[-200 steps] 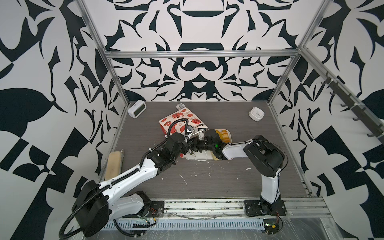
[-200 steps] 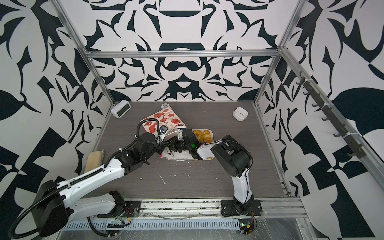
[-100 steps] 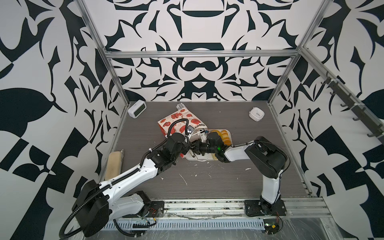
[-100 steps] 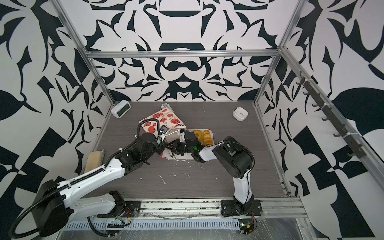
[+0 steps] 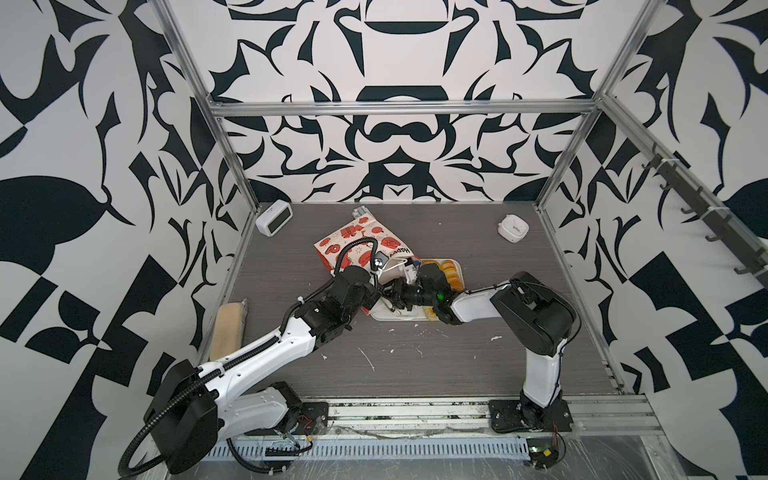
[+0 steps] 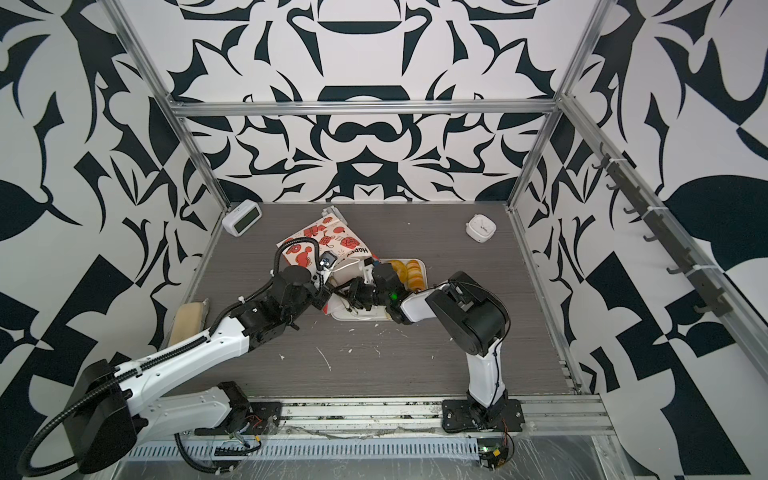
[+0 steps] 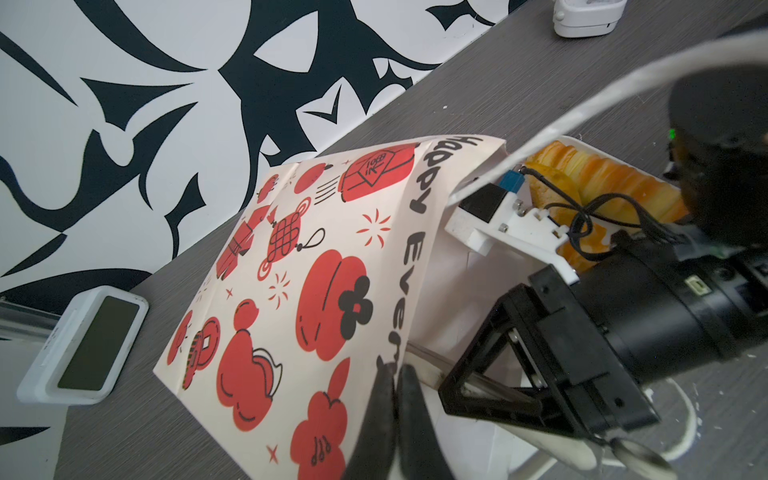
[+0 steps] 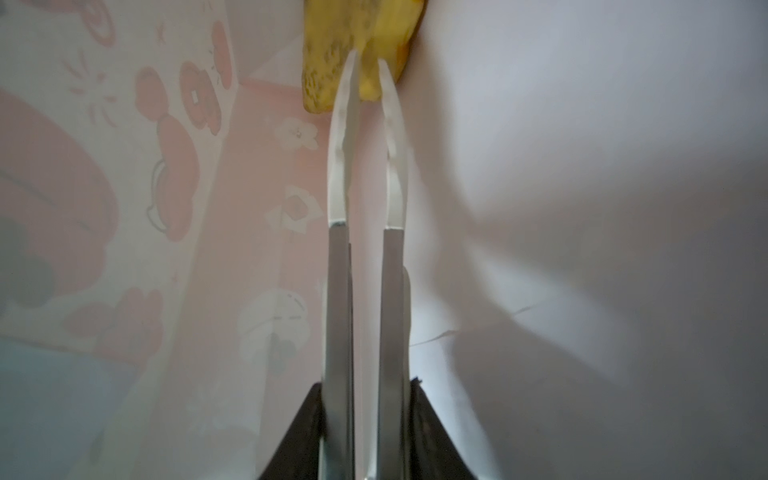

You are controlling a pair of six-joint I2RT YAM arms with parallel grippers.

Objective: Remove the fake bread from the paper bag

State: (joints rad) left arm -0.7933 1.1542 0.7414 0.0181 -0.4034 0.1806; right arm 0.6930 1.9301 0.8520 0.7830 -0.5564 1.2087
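The grey bench (image 5: pixel 415 365) carries the paper bag (image 5: pixel 357 245), which lies on its side with its mouth turned toward the white tray (image 5: pixel 399 316) just beside it. Golden pieces of fake bread (image 5: pixel 449 270) sit at the tray's far end, outside the bag. The left end effector (image 7: pixel 395 374) has its black fingers pressed together on the rim of the bag's mouth. The right end effector (image 8: pixel 368 62) reaches deep inside the bag, its pale fingers narrowly spread. Straight ahead of its tips, against the bag's inner wall, lies one more yellow bread piece (image 8: pixel 324 75). The tips overlap its near end, though contact cannot be told.
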